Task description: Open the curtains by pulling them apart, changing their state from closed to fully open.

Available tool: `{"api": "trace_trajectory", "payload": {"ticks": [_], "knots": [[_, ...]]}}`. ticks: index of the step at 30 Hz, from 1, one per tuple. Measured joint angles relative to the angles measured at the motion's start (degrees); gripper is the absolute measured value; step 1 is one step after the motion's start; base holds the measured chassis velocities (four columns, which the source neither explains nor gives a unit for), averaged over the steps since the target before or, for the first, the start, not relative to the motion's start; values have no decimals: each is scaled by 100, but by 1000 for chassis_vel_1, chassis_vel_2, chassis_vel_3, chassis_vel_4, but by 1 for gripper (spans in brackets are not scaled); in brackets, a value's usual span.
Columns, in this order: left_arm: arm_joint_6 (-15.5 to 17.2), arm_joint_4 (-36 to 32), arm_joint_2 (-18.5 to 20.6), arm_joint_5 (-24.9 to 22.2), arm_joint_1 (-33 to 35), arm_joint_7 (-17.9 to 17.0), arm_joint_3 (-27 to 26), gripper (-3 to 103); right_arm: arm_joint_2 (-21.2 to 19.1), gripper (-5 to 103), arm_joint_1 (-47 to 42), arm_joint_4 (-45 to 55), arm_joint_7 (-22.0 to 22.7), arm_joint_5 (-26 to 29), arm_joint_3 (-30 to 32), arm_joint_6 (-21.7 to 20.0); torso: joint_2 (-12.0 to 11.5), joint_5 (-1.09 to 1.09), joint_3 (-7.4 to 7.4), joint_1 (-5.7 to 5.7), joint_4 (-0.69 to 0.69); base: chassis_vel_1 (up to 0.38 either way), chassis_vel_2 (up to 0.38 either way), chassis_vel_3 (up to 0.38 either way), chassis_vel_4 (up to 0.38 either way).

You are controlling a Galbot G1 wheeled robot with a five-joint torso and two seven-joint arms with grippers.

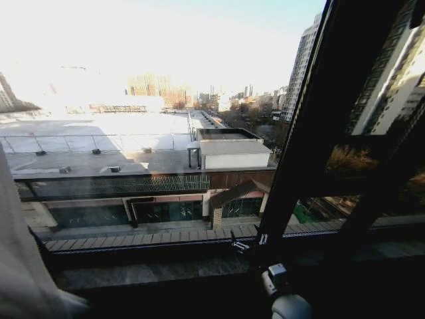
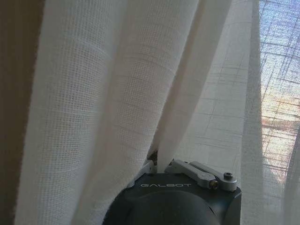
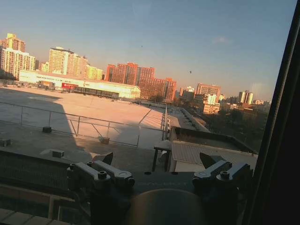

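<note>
The sheer white curtains hang in long pleats right in front of my left wrist camera. My left gripper has its fingers drawn together where a fold of the fabric bunches, and it looks shut on that fold. In the head view a bunched edge of the curtains shows at the far lower left, and the glass beside it is uncovered. My right gripper is held low before the window, near the sill. It stands open with nothing between its fingers.
A thick dark window frame bar slants up the right side, close beside the right gripper. The stone window sill runs along the bottom. An opaque brownish drape hangs beside the sheer fabric. Rooftops and buildings lie beyond the glass.
</note>
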Motion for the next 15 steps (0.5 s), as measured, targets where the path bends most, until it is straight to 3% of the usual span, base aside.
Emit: {"api": "trace_trajectory", "payload": {"ticks": [1,2,4,5,7,8,11,13,15], "knots": [[123,104,57,102,-52,-238,-71,-2,11,100,21,-24,-5,13,-3,2,0,0,0,0,-1,0,0,0,0],[220,144,88,184,-92,-434,-100,4,16,100,31,-37,-8,17,-5,3,0,-1,0,0,0,0,0,0,0],[271,147,103,226,-111,-540,-108,4,22,100,40,-48,-9,19,-5,3,0,-1,0,0,0,0,0,0,0],[397,7,96,297,-77,-642,-99,8,34,100,60,-67,-10,22,-7,5,0,-2,-1,0,0,0,0,0,0],[530,-491,-45,289,120,-368,16,20,38,100,83,-79,-10,27,-9,7,1,0,-1,0,0,0,0,0,0],[530,-491,-45,289,120,-368,16,20,38,100,83,-79,-10,27,-9,7,1,0,-1,0,0,0,0,0,0],[717,-1359,-383,172,431,201,333,35,35,100,98,-79,-9,38,-13,7,0,1,0,0,-1,0,0,0,0],[746,-1678,-513,158,528,407,482,35,34,100,98,-69,-7,42,-12,7,0,2,0,0,0,0,0,0,0],[758,-2350,-806,205,685,756,939,46,32,100,84,-32,-5,52,7,6,0,2,0,0,-2,0,0,0,0]]}}
